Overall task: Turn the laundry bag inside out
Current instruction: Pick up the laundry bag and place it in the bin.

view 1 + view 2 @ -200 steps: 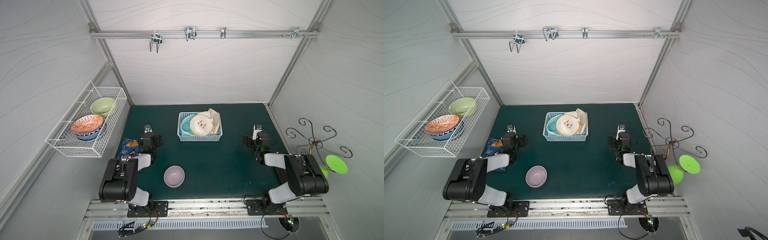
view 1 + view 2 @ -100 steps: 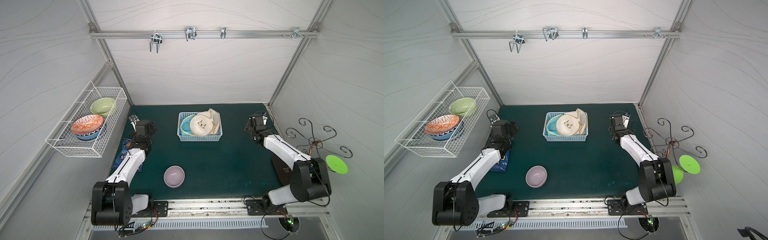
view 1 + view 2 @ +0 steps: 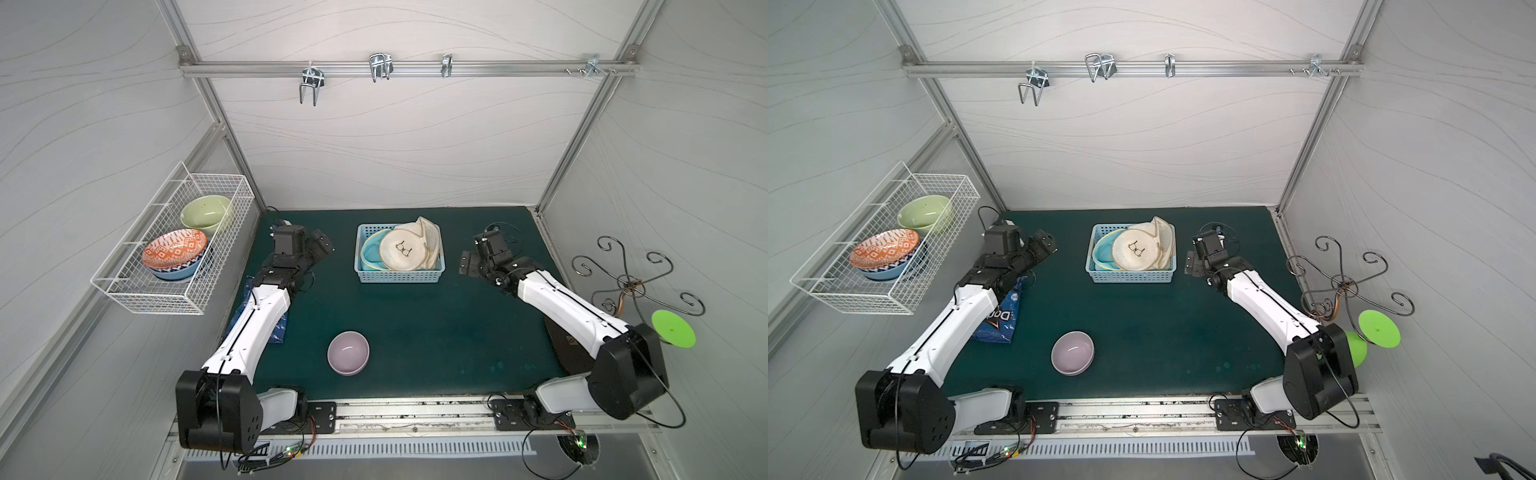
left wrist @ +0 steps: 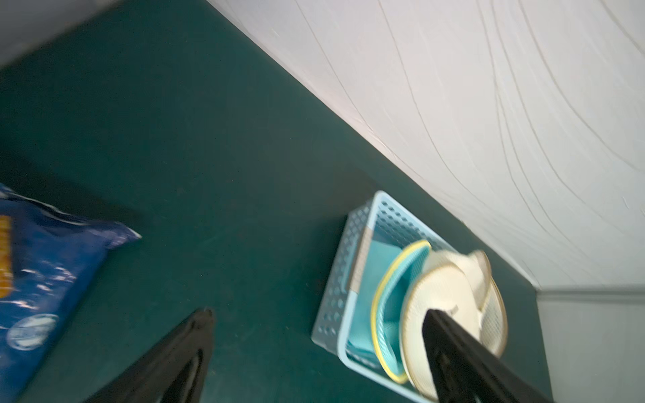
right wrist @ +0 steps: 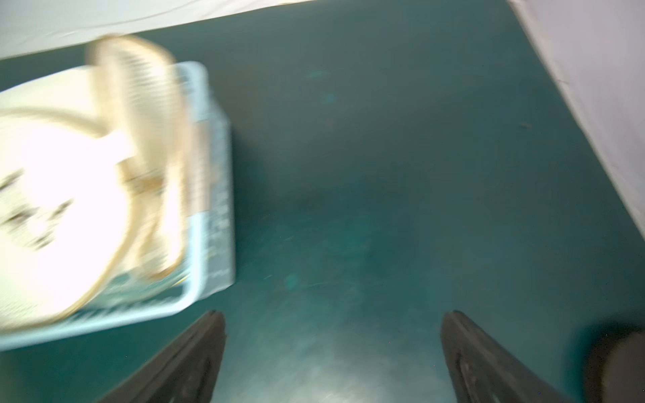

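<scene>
Two grippers, both w/ fingers apart & empty: L gripper (image 3: 323,245) center-left of a top view, R gripper (image 3: 467,264) center-right. You've got the cream laundry bag (image 3: 401,249) in the blue basket (image 3: 397,276) on the surface (image 3: 415,332), mid-frame btwn them.

Enclosure lined with pale grey panels bearing faint wavy lines: back wall (image 3: 395,145), left wall (image 3: 83,104) and right wall (image 3: 685,145), joined at aluminium frame posts (image 3: 588,124). An aluminium rail (image 3: 498,68) carrying metal hooks (image 3: 380,68) crosses the back wall high up. Desk (image 3: 415,324) surface dark green, matt. White wire basket (image 3: 158,297) mounted on the left wall. Lighting even and diffuse; shadows soft.
</scene>
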Available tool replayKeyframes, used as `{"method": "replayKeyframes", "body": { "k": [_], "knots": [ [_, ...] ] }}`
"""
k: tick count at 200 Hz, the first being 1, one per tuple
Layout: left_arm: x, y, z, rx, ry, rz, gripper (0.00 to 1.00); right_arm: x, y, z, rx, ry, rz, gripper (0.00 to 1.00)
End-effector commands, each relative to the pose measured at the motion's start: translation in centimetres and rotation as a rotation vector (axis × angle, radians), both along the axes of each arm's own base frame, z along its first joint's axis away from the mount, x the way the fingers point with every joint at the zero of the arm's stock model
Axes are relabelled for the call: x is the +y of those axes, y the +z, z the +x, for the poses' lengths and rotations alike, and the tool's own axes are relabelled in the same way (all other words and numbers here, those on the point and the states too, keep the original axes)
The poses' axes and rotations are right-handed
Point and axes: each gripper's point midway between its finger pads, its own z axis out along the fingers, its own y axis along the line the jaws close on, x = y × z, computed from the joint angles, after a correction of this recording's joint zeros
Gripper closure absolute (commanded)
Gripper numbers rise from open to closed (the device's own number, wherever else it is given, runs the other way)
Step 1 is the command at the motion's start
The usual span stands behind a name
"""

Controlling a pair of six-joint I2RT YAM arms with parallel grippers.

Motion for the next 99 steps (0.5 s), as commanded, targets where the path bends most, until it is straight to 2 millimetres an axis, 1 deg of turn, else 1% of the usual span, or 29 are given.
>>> {"method": "replayKeyframes", "body": {
  "k": [1, 11, 33, 48, 61, 77, 79, 80, 81, 99],
  "knots": [
    [-5.9, 3.0, 0.1, -0.045, -0.231, -0.036, 0.07, 2.3, 0.3, -1.7, 0.034, 0.118, -0.007, 0.01],
    [-8.0, 3.4, 0.4, -0.037, -0.317, -0.031, 0.13, 3.3, 0.3, -2.0, 0.035, 0.162, 0.013, 0.01],
    [-12.7, 2.5, 1.3, 0.033, -0.485, 0.000, 0.20, 4.1, 0.3, -2.6, 0.033, 0.189, 0.026, 0.01],
    [-15.1, 1.6, 1.9, 0.059, -0.559, 0.030, 0.25, 4.4, 0.4, -3.0, 0.032, 0.204, 0.035, 0.01],
    [-16.0, 0.2, 2.7, 0.074, -0.584, 0.046, 0.26, 4.4, 0.4, -3.3, 0.036, 0.201, 0.051, 0.01],
    [-16.2, -2.2, 3.8, 0.127, -0.587, 0.077, 0.29, 4.6, 0.4, -3.7, 0.045, 0.220, 0.064, 0.01],
    [-16.2, -2.3, 3.9, 0.128, -0.592, 0.084, 0.29, 4.6, 0.4, -3.7, 0.045, 0.222, 0.066, 0.01],
    [-16.2, -2.6, 4.0, 0.136, -0.592, 0.085, 0.30, 4.6, 0.4, -3.8, 0.046, 0.224, 0.066, 0.01],
    [-16.2, -2.5, 4.1, 0.133, -0.594, 0.088, 0.30, 4.7, 0.4, -3.8, 0.047, 0.225, 0.068, 0.01],
    [-16.7, -4.7, 5.0, 0.186, -0.607, 0.098, 0.36, 4.7, 0.5, -4.2, 0.053, 0.242, 0.076, 0.01]
  ]
}}
